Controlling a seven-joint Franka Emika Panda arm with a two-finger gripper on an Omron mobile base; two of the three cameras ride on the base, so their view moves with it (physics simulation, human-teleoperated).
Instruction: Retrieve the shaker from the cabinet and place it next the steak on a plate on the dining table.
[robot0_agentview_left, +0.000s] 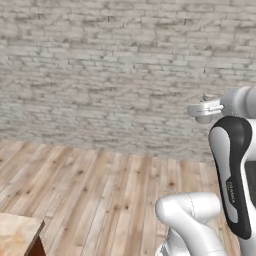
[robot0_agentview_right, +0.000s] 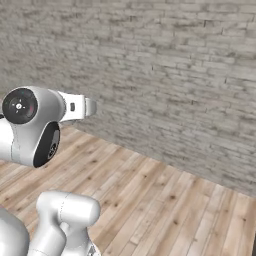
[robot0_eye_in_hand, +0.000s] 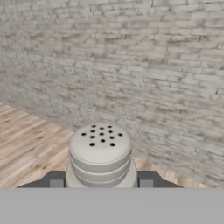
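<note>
Here, hand view: shaker (robot0_eye_in_hand: 100, 155) sits bottom centre of frame, cap w/ dark holes facing the camera, ribbed grey body below it. Gripper (robot0_eye_in_hand: 101, 183) is clamped on it; a dark finger (robot0_eye_in_hand: 56, 180) shows on the left side of the body, the other on the right, both tight vs. the shaker. Behind it, a pale grey brick wall (robot0_eye_in_hand: 144, 65) takes up most of the frame, top to mid. Wood floor (robot0_eye_in_hand: 30, 146) shows lower left, planks light brown w/ darker streaks.

Left base view: same wall across the top half, floor across the lower half, planks running away from the camera twd the wall. A corner of the table (robot0_agentview_left: 17, 234), beige-rust marbled top over a dark wood edge, pokes in at bottom left. Arm (robot0_agentview_left: 231, 170) rises at lower right; its hand end is at mid right, seen against the wall, fingers too small to make out there.

Right base view: wall runs upper left to mid right, floor fills the lower right. Arm at left of frame, hand end pointing right at mid left, above the floor.
</note>
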